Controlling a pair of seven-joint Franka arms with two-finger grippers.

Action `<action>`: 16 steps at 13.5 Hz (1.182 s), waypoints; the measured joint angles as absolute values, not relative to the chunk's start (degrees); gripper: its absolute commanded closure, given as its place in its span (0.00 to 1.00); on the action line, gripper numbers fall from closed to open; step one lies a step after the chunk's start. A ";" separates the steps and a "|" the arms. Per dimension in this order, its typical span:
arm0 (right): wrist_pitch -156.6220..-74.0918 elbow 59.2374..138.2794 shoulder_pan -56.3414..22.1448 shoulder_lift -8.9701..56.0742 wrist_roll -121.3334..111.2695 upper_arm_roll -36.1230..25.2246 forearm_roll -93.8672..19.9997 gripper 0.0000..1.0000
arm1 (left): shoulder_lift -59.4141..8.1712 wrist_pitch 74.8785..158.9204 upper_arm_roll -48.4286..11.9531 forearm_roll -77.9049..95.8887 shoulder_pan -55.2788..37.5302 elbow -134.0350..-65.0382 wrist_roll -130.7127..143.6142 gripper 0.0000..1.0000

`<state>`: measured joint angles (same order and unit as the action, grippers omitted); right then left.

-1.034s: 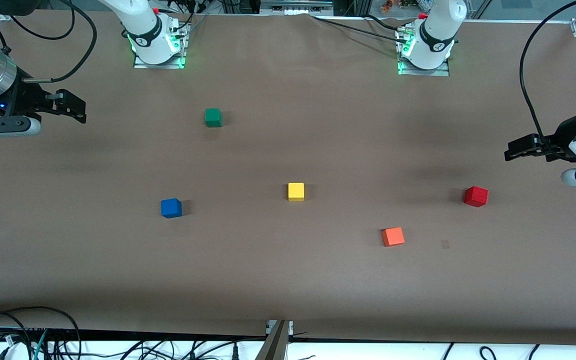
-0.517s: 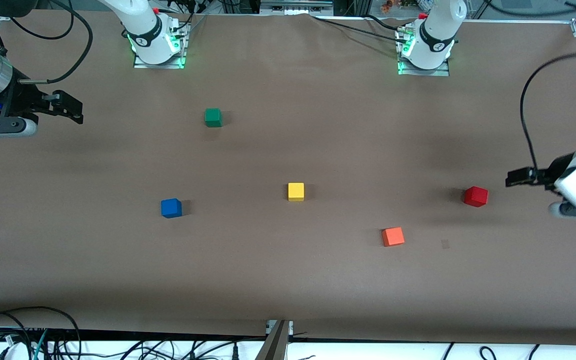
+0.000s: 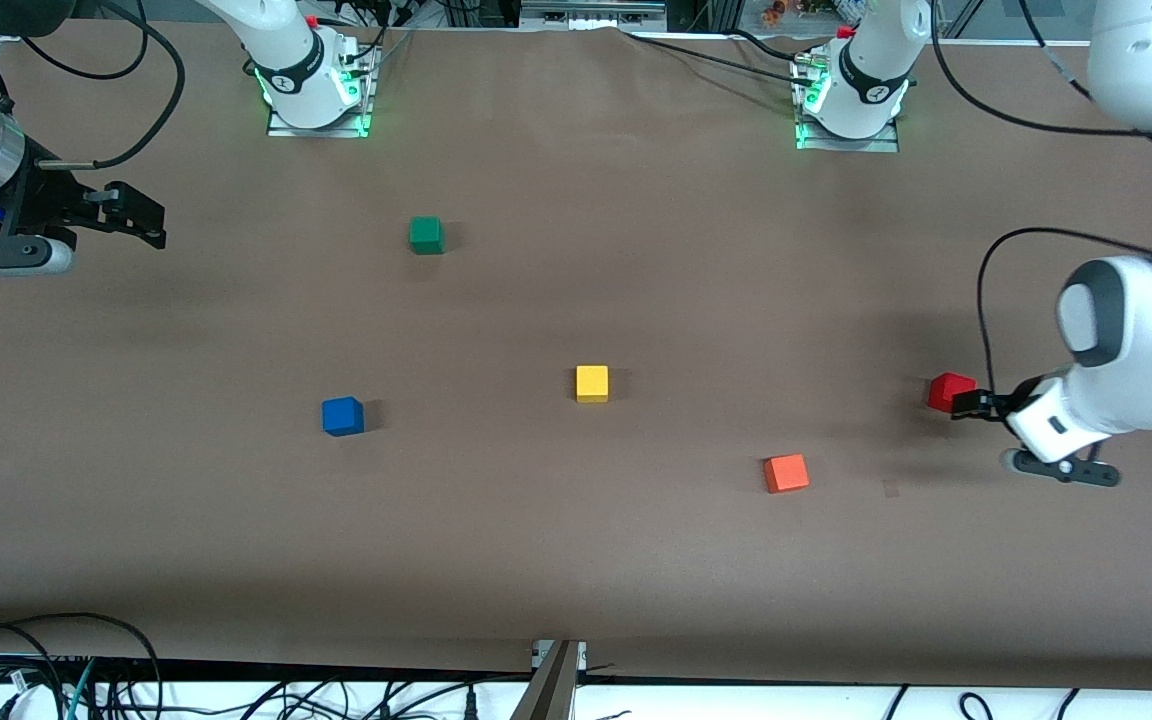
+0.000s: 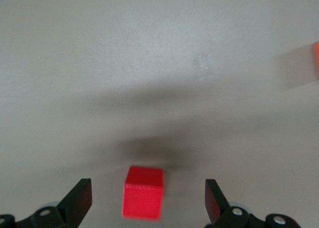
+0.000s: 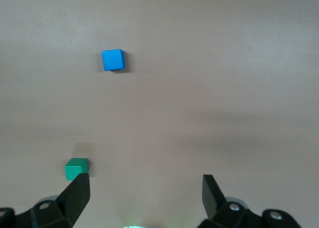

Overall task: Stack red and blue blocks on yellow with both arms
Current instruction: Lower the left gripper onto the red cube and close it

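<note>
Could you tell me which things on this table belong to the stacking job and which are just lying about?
Part of the job:
- red block, by the open left hand
- blue block
- yellow block
- right hand, open, waiting

Just lying about:
- green block
- orange block

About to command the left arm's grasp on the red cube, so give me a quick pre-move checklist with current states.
1. Left gripper open: ok, fingers spread wide.
2. Red cube lined up between the fingers: ok in the left wrist view.
3. Gripper low enough to close on the cube: cannot tell.
4. Yellow cube top bare for stacking: ok.
5. Orange cube apart from the red one: ok.
6. Right gripper open, waiting at its end of the table; blue cube untouched: ok.
</note>
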<state>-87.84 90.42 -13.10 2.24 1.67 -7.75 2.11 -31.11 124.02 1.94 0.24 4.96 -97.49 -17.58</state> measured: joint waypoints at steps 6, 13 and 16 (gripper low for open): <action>-87.84 90.42 -13.09 2.27 1.67 -7.76 2.11 0.00 | -31.92 132.10 1.97 0.24 6.54 -105.48 -20.53 0.00; -87.84 90.42 -13.06 2.27 1.67 -7.79 2.11 0.00 | -30.97 132.85 1.97 0.24 7.94 -109.00 -20.71 0.90; -87.84 90.42 -13.06 2.27 1.67 -7.79 2.11 0.00 | -30.60 132.85 1.81 0.22 7.94 -109.21 -20.71 1.00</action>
<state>-87.84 90.42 -13.06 2.27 1.67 -7.79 2.11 -30.60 132.85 1.81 0.22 7.94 -109.21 -20.71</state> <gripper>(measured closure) 0.000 0.449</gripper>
